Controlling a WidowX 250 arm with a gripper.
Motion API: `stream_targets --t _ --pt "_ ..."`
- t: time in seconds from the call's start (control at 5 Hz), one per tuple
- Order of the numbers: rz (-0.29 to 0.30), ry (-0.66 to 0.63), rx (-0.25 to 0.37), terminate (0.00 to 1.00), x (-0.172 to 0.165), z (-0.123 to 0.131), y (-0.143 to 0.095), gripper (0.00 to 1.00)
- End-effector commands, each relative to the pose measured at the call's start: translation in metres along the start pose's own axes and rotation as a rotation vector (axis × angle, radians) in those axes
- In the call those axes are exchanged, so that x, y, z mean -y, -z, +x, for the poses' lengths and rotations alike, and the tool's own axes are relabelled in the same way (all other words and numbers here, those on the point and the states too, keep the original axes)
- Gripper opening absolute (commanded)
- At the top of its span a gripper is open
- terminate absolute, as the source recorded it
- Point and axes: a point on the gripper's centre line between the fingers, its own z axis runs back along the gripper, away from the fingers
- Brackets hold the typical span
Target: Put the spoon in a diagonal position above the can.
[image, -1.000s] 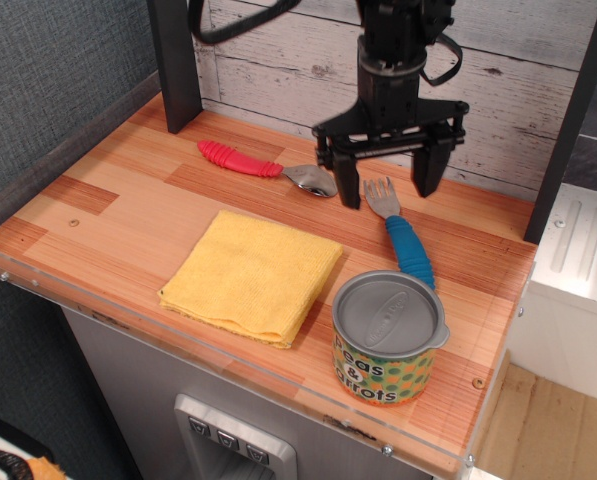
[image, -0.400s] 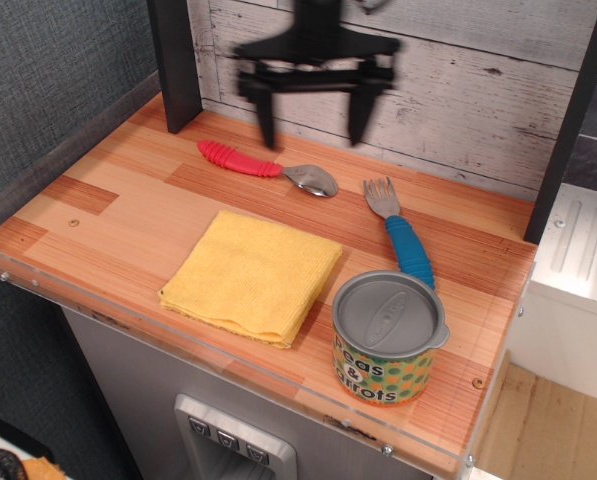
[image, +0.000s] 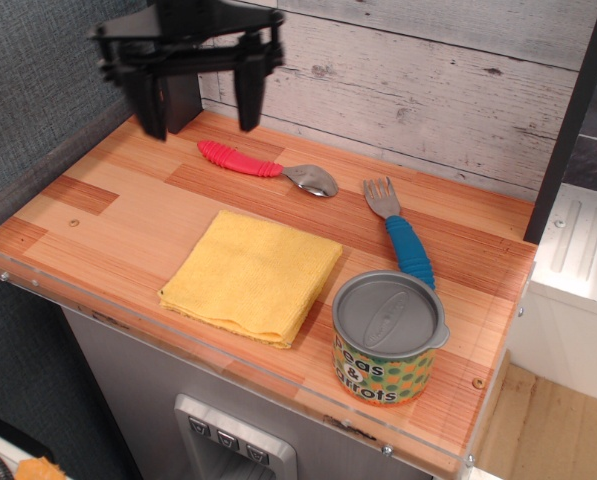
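Note:
The blue-handled fork point(image: 401, 235) lies on the wooden table, its metal tined head pointing to the back wall and its handle slanting toward the can. The can point(image: 388, 338), grey lid and green dotted label, stands upright at the front right, just in front of the handle's end. My gripper point(image: 200, 112) is black, open and empty. It hangs in the air at the upper left, far from the fork and the can.
A red-handled metal spoon point(image: 266, 167) lies near the back wall. A folded yellow cloth point(image: 252, 273) lies left of the can. A dark post point(image: 176, 110) stands at the back left, another point(image: 568, 120) at the right. The table's front edge point(image: 228, 365) has a clear lip.
My gripper has risen from over the blue fork's head and swung left across the table to the upper left corner, staying open. The fork, can and cloth have not moved.

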Motion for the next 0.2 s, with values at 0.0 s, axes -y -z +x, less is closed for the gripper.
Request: stream_targets --t 0.0 --pt "-0.014 -0.008 0.037 1.0 -0.0068 -0.0026 -0.0154 1.0"
